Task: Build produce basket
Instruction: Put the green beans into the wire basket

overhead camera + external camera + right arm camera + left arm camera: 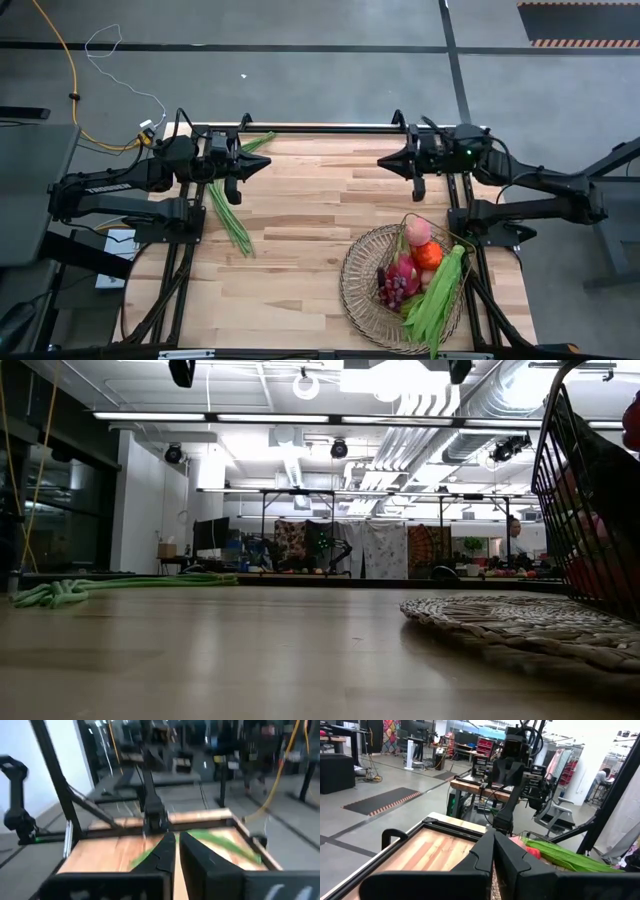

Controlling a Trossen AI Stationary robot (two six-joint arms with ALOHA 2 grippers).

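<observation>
The wooden table (300,250) filled the middle of the high view, and the two dark arms reached in over its left and right edges. The left arm lay at about ten o'clock, its left gripper (262,166) pointing inward with the fingers pressed together and nothing between them. The right arm mirrored it at about two o'clock; the right gripper (386,160) also had its fingers closed on nothing, well above and away from the produce.

The basket (352,285) sat at about five o'clock on the table, close to the near right corner. Inside it, a long green bean bunch (440,290) ran along the right side of the basket, its tips spilling over the near rim. At the far side of the basket lay a peach (418,231), with an orange-red piece (429,254) just beside it, probably the pumpkin, though from above I could not be sure. A pink dragon fruit (404,268) lay toward the middle, touching the purple grapes (391,290) on its near side.

A second bean bunch (230,215) lay outside the basket at about nine o'clock, stretched on the bare wood under the left gripper, well apart from the basket. In the low view it showed as a green heap (60,592) on the tabletop.
</observation>
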